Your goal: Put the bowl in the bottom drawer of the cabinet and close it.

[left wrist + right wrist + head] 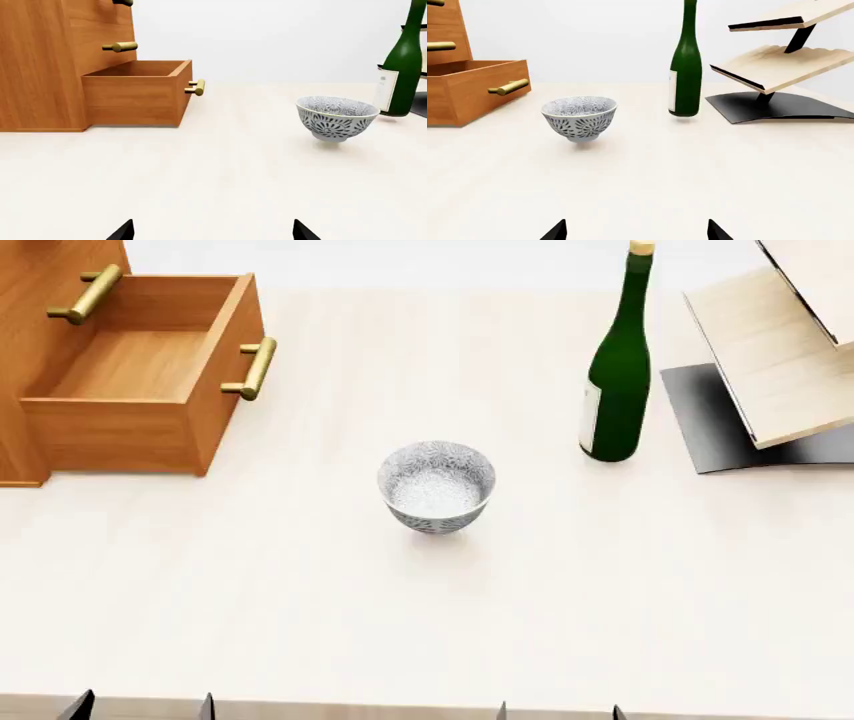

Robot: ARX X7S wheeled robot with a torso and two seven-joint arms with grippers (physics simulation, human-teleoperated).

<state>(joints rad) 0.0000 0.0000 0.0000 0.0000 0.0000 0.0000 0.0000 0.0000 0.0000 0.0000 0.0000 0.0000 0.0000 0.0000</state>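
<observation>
The speckled white-grey bowl (437, 486) stands upright on the pale table, mid-scene; it also shows as the bowl (337, 117) and the bowl (580, 118). The cabinet (27, 360) is at the far left, its bottom drawer (134, 380) pulled out and empty, brass handle (254, 368) on its front. The same drawer (137, 92) and drawer (474, 90) appear in both wrist views. My left gripper (142, 707) and right gripper (558, 711) hover at the near table edge, both open, holding nothing, well short of the bowl. Left gripper (213, 231) and right gripper (635, 231) show only spread fingertips.
A tall green wine bottle (618, 370) stands right of the bowl. A pale wooden slanted rack (781, 350) on a dark base sits at the far right. Upper drawer handles (120, 47) protrude above the open drawer.
</observation>
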